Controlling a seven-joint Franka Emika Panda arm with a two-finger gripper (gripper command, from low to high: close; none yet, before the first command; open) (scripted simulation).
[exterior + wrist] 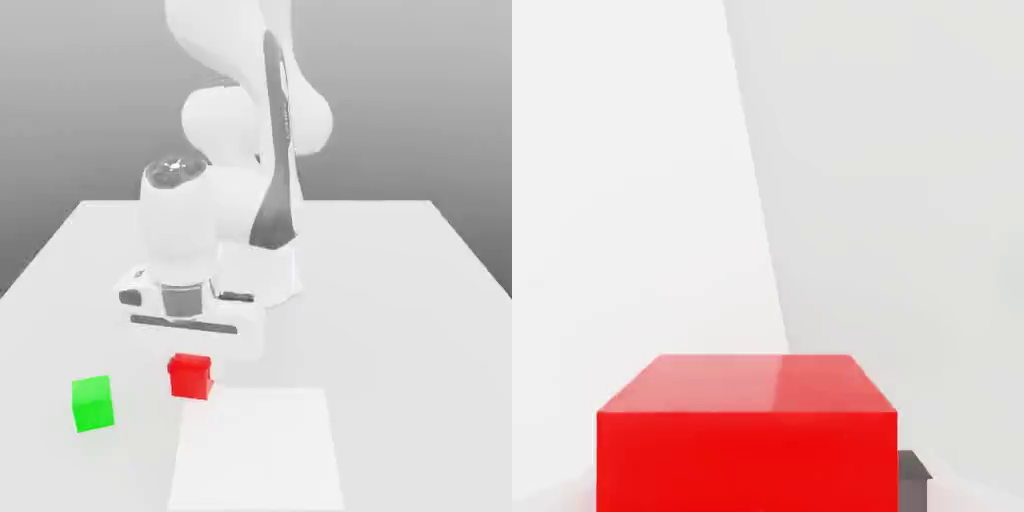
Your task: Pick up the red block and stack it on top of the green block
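The exterior view takes in the whole setting: the white arm (235,120) reaching over a pale bench (400,300), with the red block (190,378) directly under the broad white hand (190,308) and the green block (93,404) off toward the exterior view's left. The green block sits on the bench by itself, near the red block but apart from it, its faces turned at a slight angle and its top catching a brighter green. A paler square patch (258,450) lies on the bench toward the exterior view's right of the red block, close to its lower corner. The hand view, for its part, comes in close on the red block, giving its lighter upper face and a deeper red side face with a straight edge between them, and it brings out a small dark grey piece (912,485) right against one side of the block. Behind the block in that view, a long slanting edge divides a whiter area from a greyer one. The end effector (190,369) is closed in on the red block, its fingers clamped against opposite sides, with just the block's width between them. Whether the block's underside touches the bench is hard to say from this angle.
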